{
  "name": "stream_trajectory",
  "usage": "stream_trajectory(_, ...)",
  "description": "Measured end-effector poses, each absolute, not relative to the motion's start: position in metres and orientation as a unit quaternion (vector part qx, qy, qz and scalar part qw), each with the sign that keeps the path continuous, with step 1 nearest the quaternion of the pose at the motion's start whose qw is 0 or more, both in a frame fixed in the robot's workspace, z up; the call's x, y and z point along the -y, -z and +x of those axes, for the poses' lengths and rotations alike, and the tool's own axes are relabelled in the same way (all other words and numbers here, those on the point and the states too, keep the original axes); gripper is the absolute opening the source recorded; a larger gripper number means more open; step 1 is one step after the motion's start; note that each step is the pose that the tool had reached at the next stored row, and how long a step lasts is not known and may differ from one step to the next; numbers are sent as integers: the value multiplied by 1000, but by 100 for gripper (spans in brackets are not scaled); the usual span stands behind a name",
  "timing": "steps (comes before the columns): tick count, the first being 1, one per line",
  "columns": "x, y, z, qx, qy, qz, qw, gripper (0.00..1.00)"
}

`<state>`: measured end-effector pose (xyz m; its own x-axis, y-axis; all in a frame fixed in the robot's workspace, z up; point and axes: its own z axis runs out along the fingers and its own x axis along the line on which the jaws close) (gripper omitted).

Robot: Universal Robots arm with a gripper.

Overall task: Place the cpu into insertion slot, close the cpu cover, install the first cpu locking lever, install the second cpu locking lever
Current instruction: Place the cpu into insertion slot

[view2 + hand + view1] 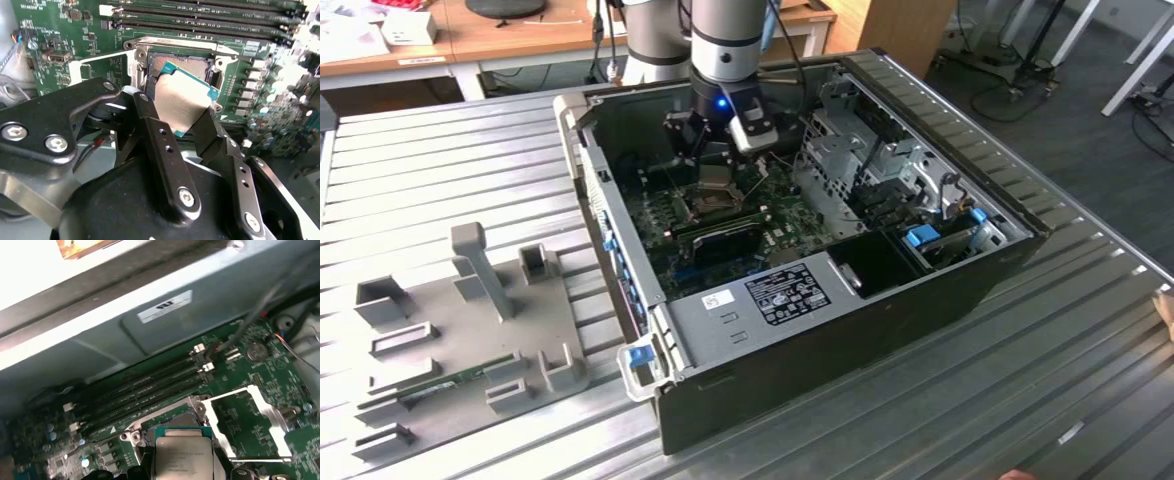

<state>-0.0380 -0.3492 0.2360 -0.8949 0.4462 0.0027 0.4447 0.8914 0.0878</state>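
My gripper (pixel 175 112) is shut on the cpu (pixel 182 102), a flat square chip with a pale metal top, one black finger on each of two opposite edges. The chip hangs tilted just above the insertion slot (pixel 187 65), a dark socket with a silver rim in the green board. In the first wrist view the cpu (pixel 182 455) sits close over the slot (pixel 175 421). The cpu cover (pixel 250 425), a thin silver frame, lies swung open beside the socket. In the exterior view the gripper (pixel 715 160) reaches down into the open computer case above the socket (pixel 711 203).
Long black memory slots (pixel 200 20) run beside the socket. The case wall (pixel 150 330) rises behind them. Drive cages (pixel 881 170) fill the case on the exterior view's right. A grey fixture plate (pixel 467 330) with a memory stick (pixel 454 380) lies on the ribbed metal table.
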Motion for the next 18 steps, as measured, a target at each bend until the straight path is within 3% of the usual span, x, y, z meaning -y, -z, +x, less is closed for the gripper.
stream_trajectory(18, 349, -235, -38, -927, -41, 373, 15, 54)
